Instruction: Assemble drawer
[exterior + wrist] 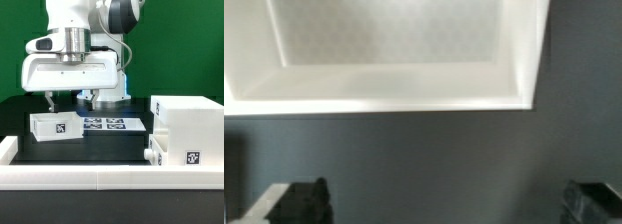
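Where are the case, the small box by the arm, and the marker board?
case [190, 133]: exterior view, on its front face.
small box [44, 128]: exterior view, on its front wall.
marker board [104, 124]: exterior view, on its top face.

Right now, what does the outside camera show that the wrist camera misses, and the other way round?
Only the exterior view shows the robot arm, the large case, the marker board and the white border rail. Only the wrist view looks down into the small box, whose visible inside is bare. Both show what appears to be that same box, the open gripper above it, and the dark table.
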